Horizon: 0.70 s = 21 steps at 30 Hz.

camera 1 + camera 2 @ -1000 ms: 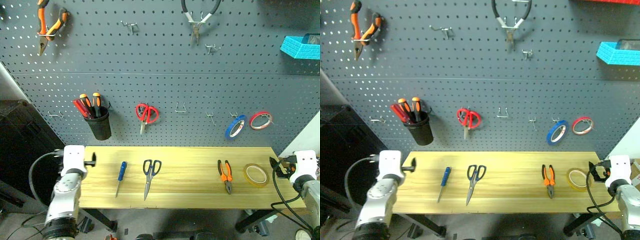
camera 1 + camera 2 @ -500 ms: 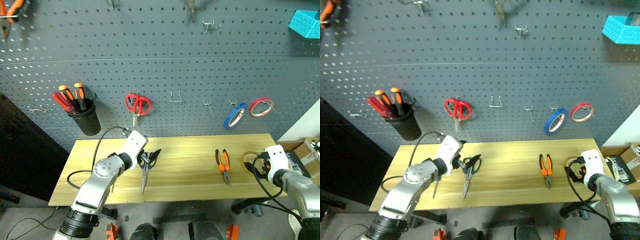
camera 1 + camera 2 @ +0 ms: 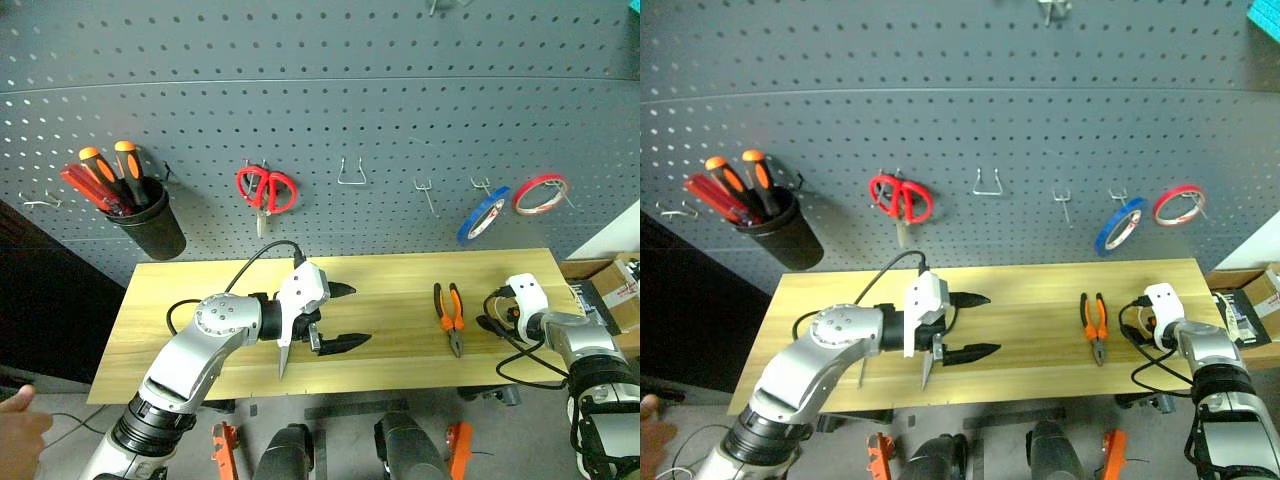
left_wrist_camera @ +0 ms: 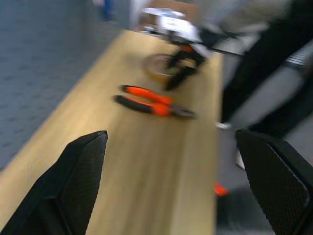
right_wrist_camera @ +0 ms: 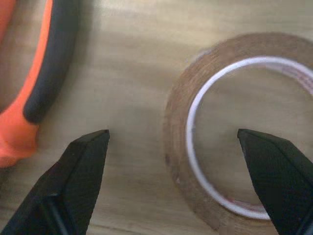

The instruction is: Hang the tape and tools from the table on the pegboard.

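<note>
My right gripper (image 5: 171,183) hangs with its two black fingers spread wide, empty, straddling the near rim of the tape (image 5: 234,127), which lies flat on the table (image 3: 390,300) close to the right end. Just beside the tape lie the pliers (image 3: 449,315), handles toward the pegboard (image 3: 320,110), well apart from anything else, with bare wood all round them.

My left gripper (image 3: 340,318) is open too, holding nothing, pointing along the table toward the right end; its fingers float above the middle of the board. Under my left wrist the tip of the scissors (image 3: 283,362) pokes out toward the front edge; the screwdriver is hidden by my arm. Between my left fingers and the pliers the tabletop is open room. The front edge lies just beyond the scissors' tip.

On the pegboard a free double hook (image 3: 351,172) and a single hook (image 3: 425,192) stand empty between the red scissors (image 3: 265,190) and the blue tape (image 3: 481,214); the red tape (image 3: 540,194) hangs beside it, and a black cup of screwdrivers (image 3: 150,225) sits at the left. A person's hand (image 3: 22,425) shows at the lower left corner.

A second ago my left gripper stood off the table's left end; it has swung in over the middle. My right gripper has come down from beyond the right end onto the tape.
</note>
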### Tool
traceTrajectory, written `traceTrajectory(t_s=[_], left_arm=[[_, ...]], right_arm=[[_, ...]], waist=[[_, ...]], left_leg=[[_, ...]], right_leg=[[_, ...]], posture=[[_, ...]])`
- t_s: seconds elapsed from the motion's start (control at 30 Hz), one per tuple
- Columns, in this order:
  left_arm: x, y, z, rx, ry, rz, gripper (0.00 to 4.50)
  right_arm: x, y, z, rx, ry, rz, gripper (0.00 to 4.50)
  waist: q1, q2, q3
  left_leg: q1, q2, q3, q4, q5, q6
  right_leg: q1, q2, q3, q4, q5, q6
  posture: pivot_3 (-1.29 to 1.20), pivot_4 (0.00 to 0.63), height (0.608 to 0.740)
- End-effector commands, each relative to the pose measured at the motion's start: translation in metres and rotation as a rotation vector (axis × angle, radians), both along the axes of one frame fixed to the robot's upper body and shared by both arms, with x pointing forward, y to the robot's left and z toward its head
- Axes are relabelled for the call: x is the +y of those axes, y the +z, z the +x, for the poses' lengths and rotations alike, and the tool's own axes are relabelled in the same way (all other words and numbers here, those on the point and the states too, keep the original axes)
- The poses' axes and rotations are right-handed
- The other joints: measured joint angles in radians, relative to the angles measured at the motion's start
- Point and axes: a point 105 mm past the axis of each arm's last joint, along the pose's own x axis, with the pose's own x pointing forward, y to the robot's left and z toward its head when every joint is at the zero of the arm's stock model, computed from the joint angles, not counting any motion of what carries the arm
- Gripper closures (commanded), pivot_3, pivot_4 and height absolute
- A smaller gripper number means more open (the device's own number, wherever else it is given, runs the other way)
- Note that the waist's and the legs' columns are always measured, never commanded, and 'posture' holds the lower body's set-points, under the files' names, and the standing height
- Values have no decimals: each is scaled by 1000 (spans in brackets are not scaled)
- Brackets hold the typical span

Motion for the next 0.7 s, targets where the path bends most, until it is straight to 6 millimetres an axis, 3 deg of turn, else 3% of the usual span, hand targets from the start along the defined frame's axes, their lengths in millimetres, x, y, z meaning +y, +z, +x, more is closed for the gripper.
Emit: traceTrajectory(t_s=[0.03,0.17,0.37,0.53,0.7], left_arm=[[-1,8,-17,-79,-160,78,46],[6,4,-16,-120,-190,145,46],[7,15,-9,-141,-182,104,46],[10,26,-2,-178,-152,58,46],[20,35,6,-232,-84,20,46]], right_arm=[[-1,-8,-1,91,39,12,567],[6,-18,-4,139,84,-4,1912],[9,-23,-3,108,93,-59,3973],[0,5,-4,-28,159,-172,4066],[11,85,-25,-317,183,-318,4066]], waist=[[6,-2,1],[14,-3,1],[18,-9,-3],[24,-9,-4],[32,5,-6]], left_leg=[[0,0,0,0,0,0],[1,0,0,0,0,0],[1,0,-1,0,0,0],[0,0,-2,1,0,-1],[-11,-2,-2,1,1,-3]], right_leg=[[0,0,0,0,0,0],[0,0,0,0,0,0],[1,0,-1,0,0,0],[0,0,-2,1,0,0],[-11,-2,-2,2,0,0]], posture=[[-44,260,740],[-37,244,740],[-50,219,740],[-58,203,740],[-68,205,740]])
